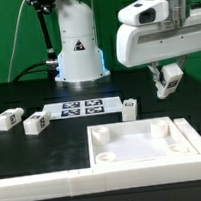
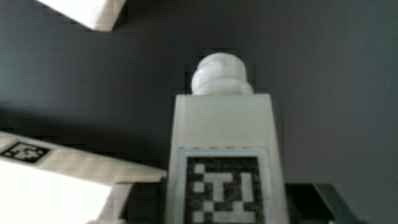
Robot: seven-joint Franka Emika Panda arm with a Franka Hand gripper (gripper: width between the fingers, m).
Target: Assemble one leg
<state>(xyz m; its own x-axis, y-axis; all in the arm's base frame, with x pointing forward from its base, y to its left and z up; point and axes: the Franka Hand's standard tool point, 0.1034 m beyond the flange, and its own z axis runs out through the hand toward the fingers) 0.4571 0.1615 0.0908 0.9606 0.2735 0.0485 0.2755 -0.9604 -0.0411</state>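
My gripper (image 1: 170, 81) hangs above the table at the exterior view's right, shut on one leg (image 1: 170, 77), a small white block with a marker tag, held in the air over the black table, just behind the far right corner of the large white square panel (image 1: 143, 144). In the wrist view the held leg (image 2: 222, 140) fills the middle between the dark fingers (image 2: 329, 205), tag facing the camera and its rounded peg pointing away over the black table. Three more legs lie on the table: two at the left (image 1: 5, 120) (image 1: 35, 121) and one near the middle (image 1: 129, 107).
The marker board (image 1: 81, 109) lies flat behind the panel. The arm's white base (image 1: 78, 51) stands at the back. A long white rail (image 1: 47, 184) runs along the front edge. In the wrist view white parts show at two corners (image 2: 80, 12) (image 2: 71, 165).
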